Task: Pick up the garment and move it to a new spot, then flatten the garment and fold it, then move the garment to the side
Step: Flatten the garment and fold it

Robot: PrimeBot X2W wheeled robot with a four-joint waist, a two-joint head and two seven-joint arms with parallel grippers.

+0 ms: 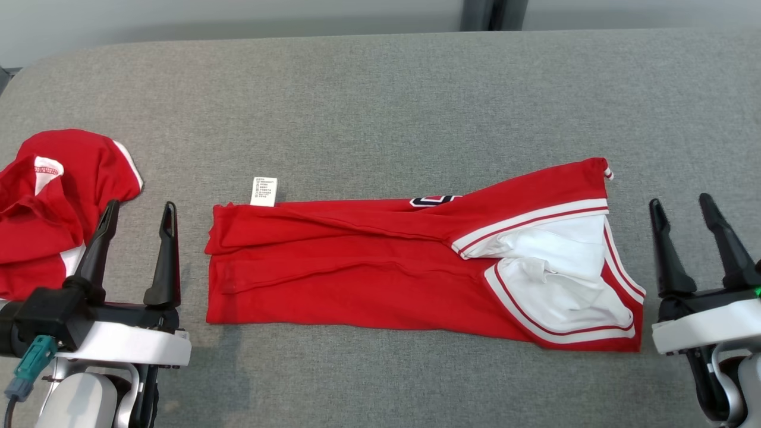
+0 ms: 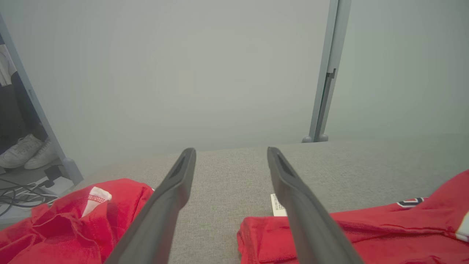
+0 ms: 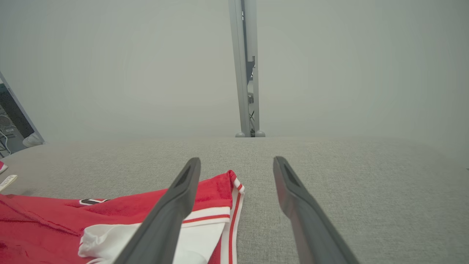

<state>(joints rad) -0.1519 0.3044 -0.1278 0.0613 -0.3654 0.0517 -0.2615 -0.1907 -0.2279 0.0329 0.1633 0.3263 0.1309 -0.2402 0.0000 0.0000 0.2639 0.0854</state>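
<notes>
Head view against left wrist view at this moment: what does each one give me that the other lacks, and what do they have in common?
Head view, not the left wrist view: the right gripper, open, beside the white-trimmed end of the folded garment, and that garment's whole outline.
Left wrist view, not the head view: white shoes and dark cables low at its left.
Shared: the open left gripper, the crumpled red garment by it, the folded garment's near end with its white label, and the grey surface.
</notes>
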